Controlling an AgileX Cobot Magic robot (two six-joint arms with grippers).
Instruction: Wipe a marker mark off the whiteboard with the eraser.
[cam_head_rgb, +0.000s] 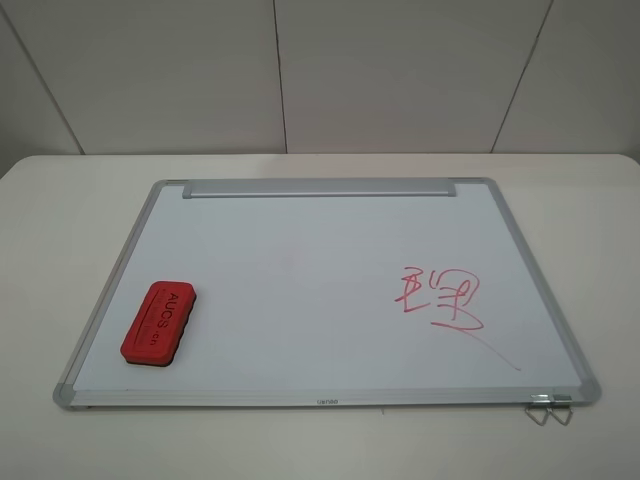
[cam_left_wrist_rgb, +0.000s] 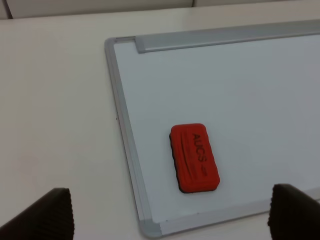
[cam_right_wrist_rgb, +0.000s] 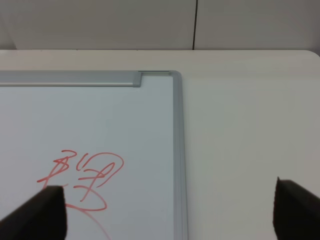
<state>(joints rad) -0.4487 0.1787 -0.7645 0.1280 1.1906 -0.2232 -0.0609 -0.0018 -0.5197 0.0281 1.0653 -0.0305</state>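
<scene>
A silver-framed whiteboard (cam_head_rgb: 300, 250) lies flat on the table. A red eraser (cam_head_rgb: 158, 322) with dark lettering rests on its near left part, also seen in the left wrist view as the eraser (cam_left_wrist_rgb: 195, 157). A red marker mark (cam_head_rgb: 440, 300) with a trailing stroke sits on the board's right half, and the same mark (cam_right_wrist_rgb: 87, 177) shows in the right wrist view. My left gripper (cam_left_wrist_rgb: 170, 215) hovers open short of the board's near left corner, nothing between its fingers. My right gripper (cam_right_wrist_rgb: 170, 212) is open short of the board, on its near side. Neither arm shows in the exterior high view.
The whiteboard has a grey marker tray strip (cam_head_rgb: 320, 188) along its far edge and a metal clip (cam_head_rgb: 548, 408) at its near right corner. The white table (cam_head_rgb: 60, 230) surrounds the board, and a panelled wall (cam_head_rgb: 320, 70) stands behind.
</scene>
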